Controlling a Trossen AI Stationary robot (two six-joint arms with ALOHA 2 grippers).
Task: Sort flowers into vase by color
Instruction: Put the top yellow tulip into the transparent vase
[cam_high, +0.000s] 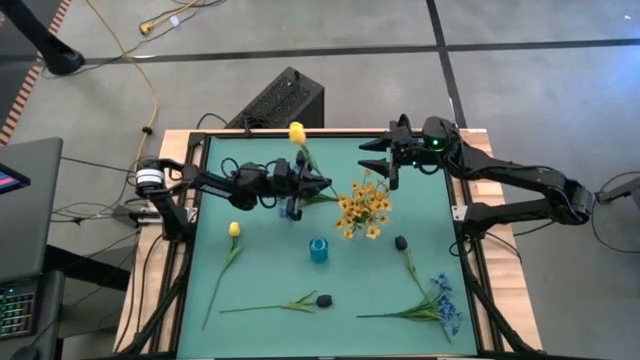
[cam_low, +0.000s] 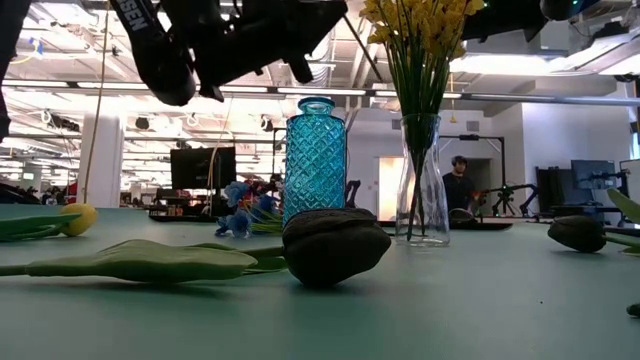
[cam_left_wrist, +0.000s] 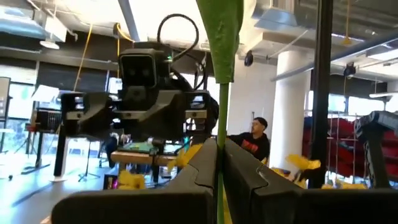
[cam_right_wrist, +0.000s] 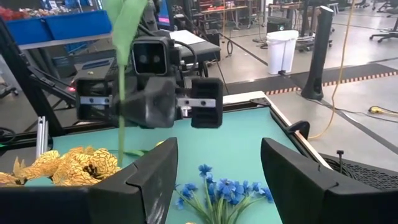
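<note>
Sorting partly done. A clear vase (cam_low: 420, 180) already holds the yellow spray (cam_high: 363, 206), standing near the table's middle; a blue vase (cam_high: 318, 250) just in front of it appears empty. Still lying on the green table (cam_high: 260, 270) are a yellow tulip (cam_high: 234, 230) on the left, one dark bud (cam_high: 324, 299) with its stalk at the front, another dark bud (cam_high: 401, 242) right of the blue vase, and the blue spray (cam_high: 443, 305) at the front right. The left gripper (cam_high: 318, 184) is pressed together on the stalk of a second tulip (cam_high: 296, 131), which it carries in the air; the bloom sits toward the table's far edge, beyond the fingers, and the stalk runs straight through the closed fingertips (cam_left_wrist: 205, 165) in the left wrist view. The held stem hangs just beside the yellow spray, but it seems bound for the blue vase. The right gripper (cam_high: 378, 155) hovers spread and empty over the far side, facing the left gripper, well apart from the flowers still on the table.
</note>
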